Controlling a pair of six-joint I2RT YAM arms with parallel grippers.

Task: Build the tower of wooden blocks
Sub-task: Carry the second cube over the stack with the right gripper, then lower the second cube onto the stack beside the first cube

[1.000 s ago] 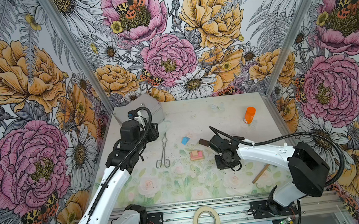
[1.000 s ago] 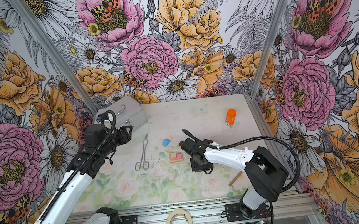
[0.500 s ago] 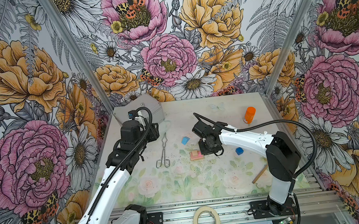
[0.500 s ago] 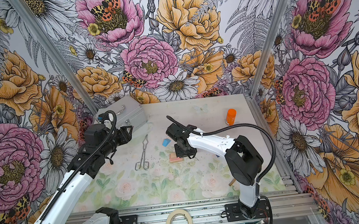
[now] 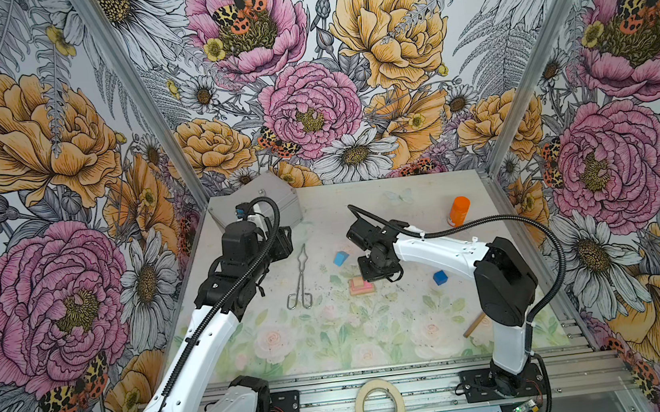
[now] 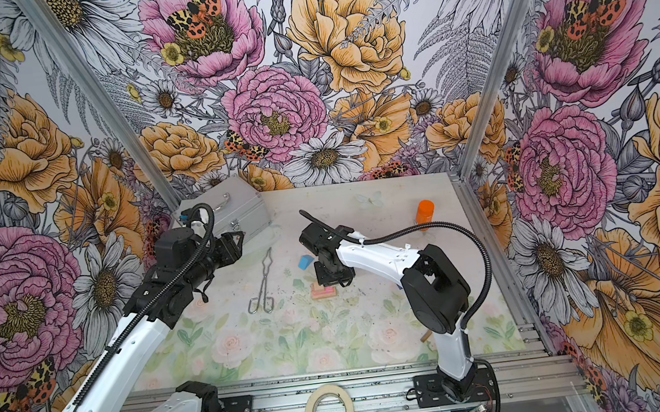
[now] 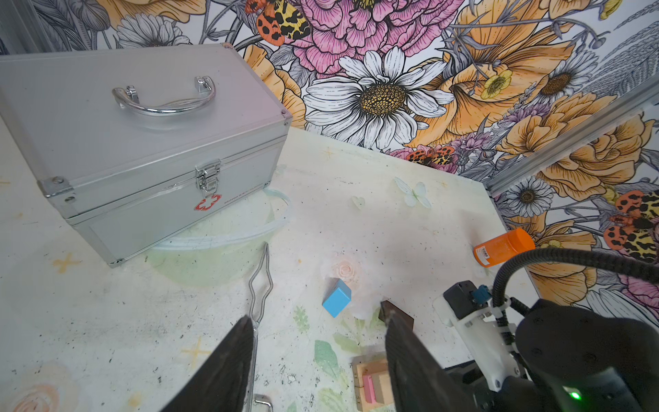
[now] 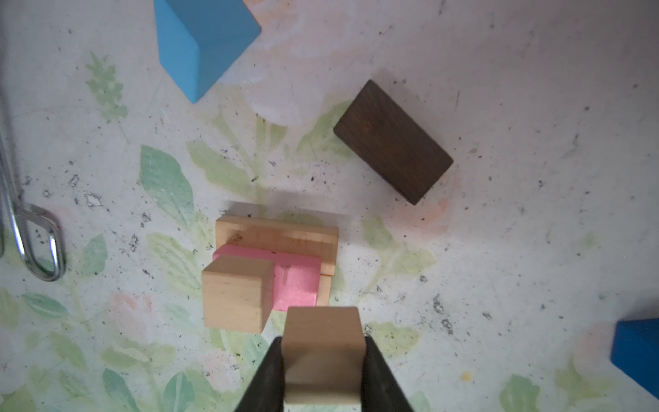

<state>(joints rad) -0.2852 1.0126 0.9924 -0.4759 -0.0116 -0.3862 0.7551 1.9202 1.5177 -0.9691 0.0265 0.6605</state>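
Right now the right gripper (image 8: 322,344) is clamped on a tan cube (image 8: 321,326), its jaws pressed flat against two opposite faces. It hovers just over the near edge of the wood block tower (image 5: 361,286).

The tower is low: a tan base slab (image 8: 278,233), a pink bar (image 8: 297,281) lying slightly askew on it, and a second tan cube (image 8: 233,294) seated on one end of the bar. The bar's other end is bare (probably the held cube's spot).

Outward from the tower, a dark brown bar (image 8: 392,142) lies near it on the far side, and a light blue block (image 5: 341,258) sits beyond and to its left. A dark blue cube (image 5: 439,277) rests to its right. Silver tongs (image 5: 298,277) lie to its left. The left gripper (image 7: 318,319) hangs well away from the tower beside the silver case (image 7: 142,142), jaws apart and empty.

The free patch of pink is narrow, so a descent slightly off line could land the cube half over the bar's end and let it tip off. A jaw finger may also brush the seated cube on the way down or as the jaws part, shoving it. Since the pink bar sits crooked, downward pressure near its end might rock the whole layer.
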